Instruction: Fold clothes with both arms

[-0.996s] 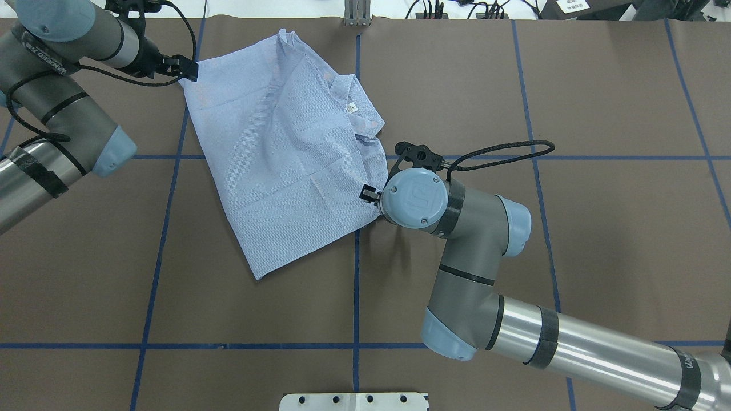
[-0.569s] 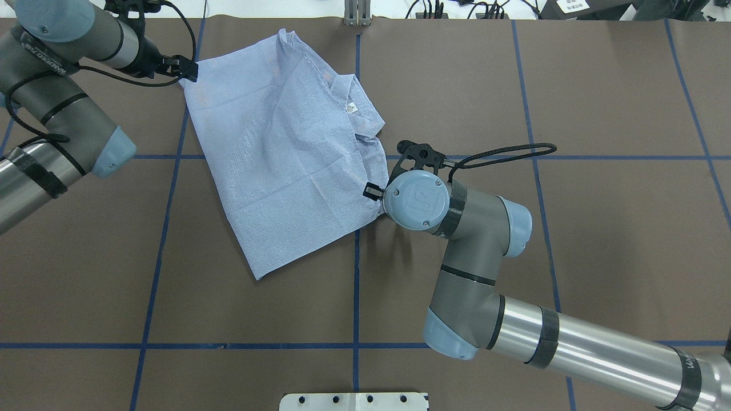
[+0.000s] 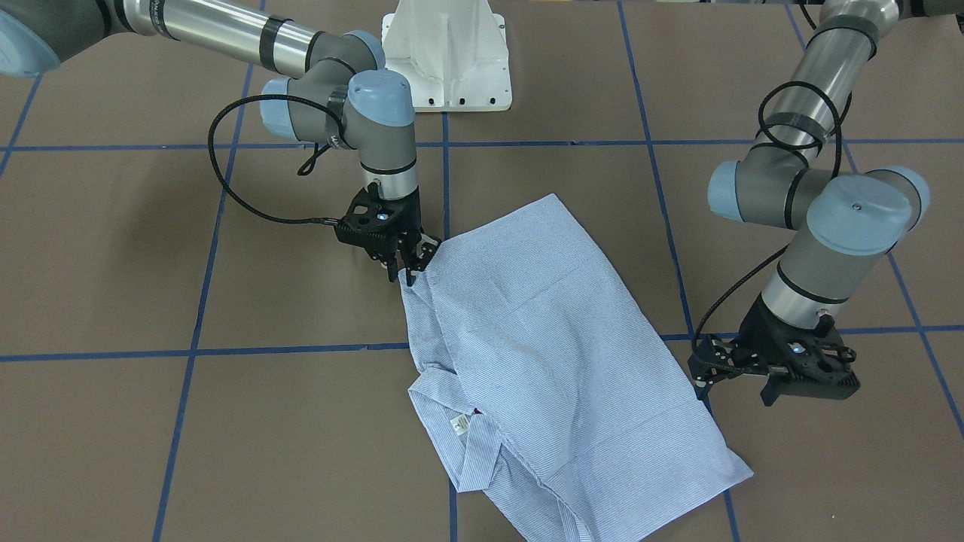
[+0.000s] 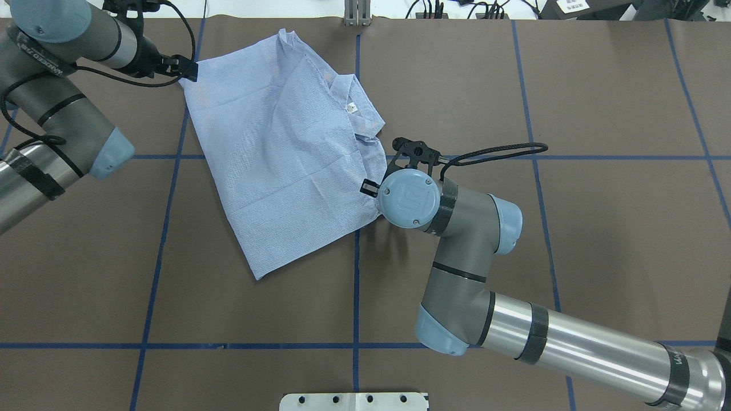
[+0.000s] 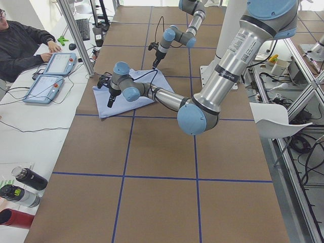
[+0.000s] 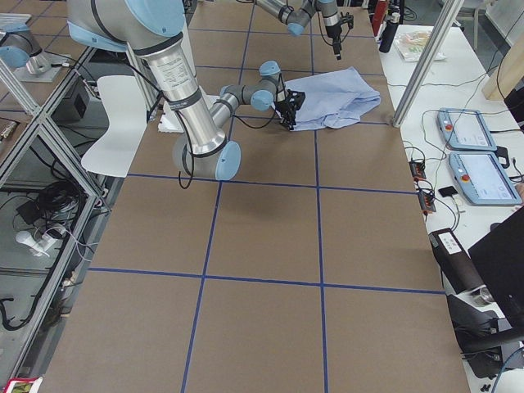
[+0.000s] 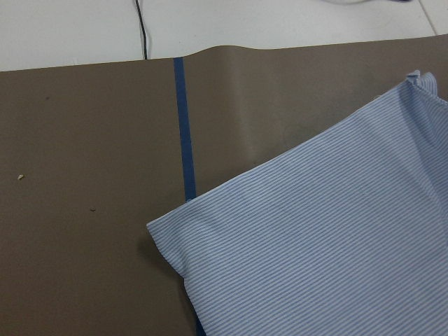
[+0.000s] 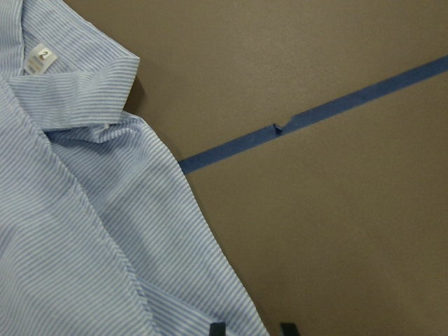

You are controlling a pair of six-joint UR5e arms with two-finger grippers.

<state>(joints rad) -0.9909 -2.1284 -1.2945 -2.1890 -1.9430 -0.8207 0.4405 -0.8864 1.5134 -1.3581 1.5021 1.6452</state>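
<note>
Since a moment ago the right arm [image 4: 468, 228] has edged slightly leftward in the overhead view; the right gripper [image 3: 404, 272] has its jaws parted astride the shirt's [image 3: 557, 361] side edge; the left gripper [image 3: 734, 391] has jaws apparently parted, just beside the opposite corner; the shirt lies flat on the counter [image 3: 226, 421] between them.
</note>
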